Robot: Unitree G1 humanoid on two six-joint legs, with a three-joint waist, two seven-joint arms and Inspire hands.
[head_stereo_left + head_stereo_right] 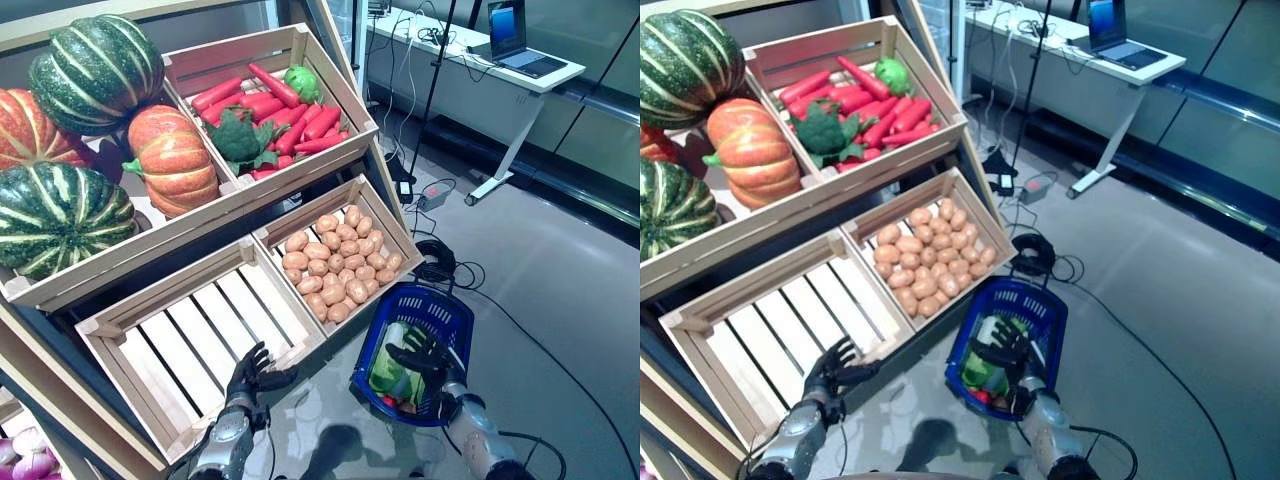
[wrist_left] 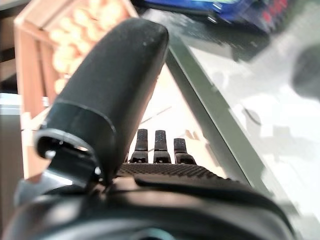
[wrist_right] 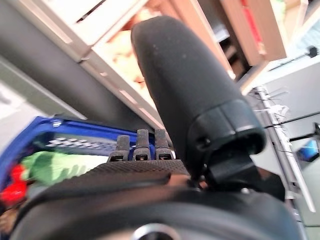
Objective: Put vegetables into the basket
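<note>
A blue basket (image 1: 443, 303) stands on the floor below the shelf. In it lie a green vegetable (image 1: 388, 366) and some small red ones (image 3: 15, 187). My right hand (image 1: 425, 358) hovers over the basket's middle, open, fingers spread and holding nothing. Open and empty too, my left hand (image 1: 252, 376) hangs by the front edge of the empty wooden crate (image 1: 200, 340). A crate of potatoes (image 1: 335, 262) sits just behind the basket. The upper crate holds red vegetables (image 1: 270, 105), a broccoli (image 1: 238, 135) and a green pepper (image 1: 302, 82).
Orange and striped green pumpkins (image 1: 170, 155) fill the shelf's upper left. A white desk (image 1: 480, 55) with a laptop stands at the back right. Cables and a power block (image 1: 435, 195) lie on the floor behind the basket.
</note>
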